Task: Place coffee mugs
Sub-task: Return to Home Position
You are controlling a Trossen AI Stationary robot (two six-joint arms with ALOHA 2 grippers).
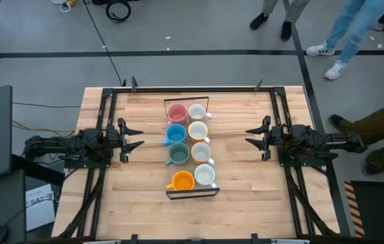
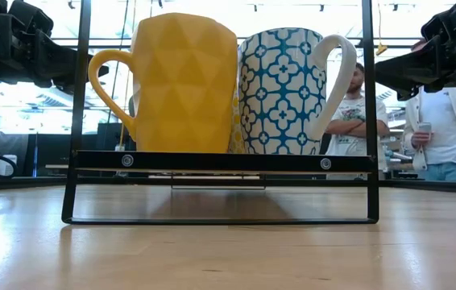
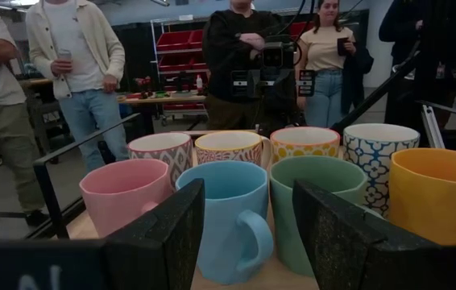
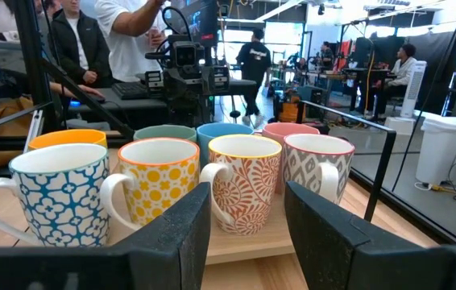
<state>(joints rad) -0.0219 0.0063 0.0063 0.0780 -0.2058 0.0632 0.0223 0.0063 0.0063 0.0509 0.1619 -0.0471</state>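
Nearest to the low camera, the orange mug [image 2: 184,80] and the blue-patterned mug [image 2: 280,80] are standing upright side by side at the front end of the shelf [image 2: 224,161], with six more coffee mugs [image 1: 198,131] filling the rows behind. Farther out, the left gripper [image 1: 136,137] and the right gripper [image 1: 251,136] are hovering on either side, both spread open and empty. A careless swing may be clipping the handle of the blue mug [image 1: 175,133], which is pointing at the left gripper.
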